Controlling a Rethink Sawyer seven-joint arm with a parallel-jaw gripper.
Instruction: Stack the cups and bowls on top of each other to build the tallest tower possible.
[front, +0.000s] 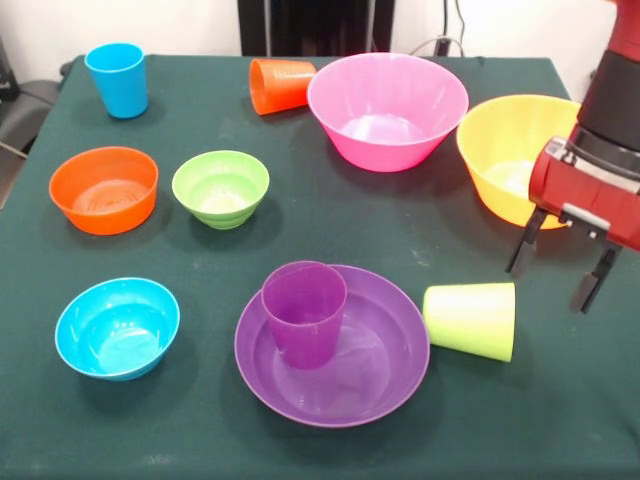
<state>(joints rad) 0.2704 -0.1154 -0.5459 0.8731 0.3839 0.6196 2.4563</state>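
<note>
My gripper (555, 275) hangs open over bare cloth at the right, just in front of the yellow bowl (510, 150) and above and right of the lime green cup (472, 320), which lies on its side. A purple cup (305, 312) stands upright inside the wide purple bowl (385, 355). At the back an orange cup (280, 85) lies tipped beside the large pink bowl (388, 110), and a blue cup (117, 80) stands at the far left. Small orange bowl (103, 188), green bowl (220, 188) and blue bowl (117, 327) sit apart on the left. No tower is standing.
A dark green cloth (330, 230) covers the table. A black stand (315, 25) rises behind the back edge, and a grey chair part (20, 115) shows at the left edge.
</note>
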